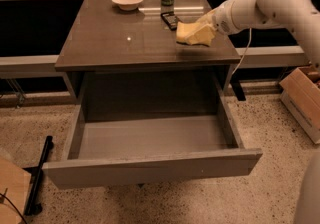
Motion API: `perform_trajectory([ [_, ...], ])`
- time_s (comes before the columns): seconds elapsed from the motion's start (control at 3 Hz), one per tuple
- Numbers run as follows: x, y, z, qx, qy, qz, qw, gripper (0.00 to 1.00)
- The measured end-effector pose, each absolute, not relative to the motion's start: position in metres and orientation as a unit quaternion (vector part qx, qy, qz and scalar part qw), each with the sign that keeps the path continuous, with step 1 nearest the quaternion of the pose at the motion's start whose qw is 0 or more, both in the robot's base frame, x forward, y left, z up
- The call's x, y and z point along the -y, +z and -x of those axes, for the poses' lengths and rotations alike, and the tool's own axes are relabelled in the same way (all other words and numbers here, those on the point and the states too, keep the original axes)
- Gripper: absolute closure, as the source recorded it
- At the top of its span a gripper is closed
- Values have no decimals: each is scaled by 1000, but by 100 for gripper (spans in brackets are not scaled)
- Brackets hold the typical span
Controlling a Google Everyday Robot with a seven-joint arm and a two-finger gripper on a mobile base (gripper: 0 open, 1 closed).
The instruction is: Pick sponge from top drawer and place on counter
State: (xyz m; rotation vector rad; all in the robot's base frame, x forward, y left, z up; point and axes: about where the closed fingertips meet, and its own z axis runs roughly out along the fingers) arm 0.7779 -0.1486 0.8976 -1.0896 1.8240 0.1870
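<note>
The sponge [191, 33], a pale yellow soft block, hangs tilted just over the right front part of the counter [115, 43], with its shadow on the surface beneath it. The gripper [204, 29] reaches in from the right and pinches the sponge at its right end. The counter is a glossy dark grey-brown slab catching a few bright reflections. Below it the top drawer [150, 168] stands pulled fully out, a wide shallow grey-brown box with a plain flat front.

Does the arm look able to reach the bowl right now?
Probably yes: the end effector hangs over the counter's right side, only a low dark object lies between, but it grips the sponge.
</note>
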Motion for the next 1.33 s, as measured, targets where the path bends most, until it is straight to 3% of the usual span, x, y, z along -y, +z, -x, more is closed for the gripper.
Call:
perform_trajectory([
  [1.0, 127, 880, -820, -744, 103, 436, 495, 4],
  [1.33, 125, 879, -820, -744, 104, 437, 494, 0],
])
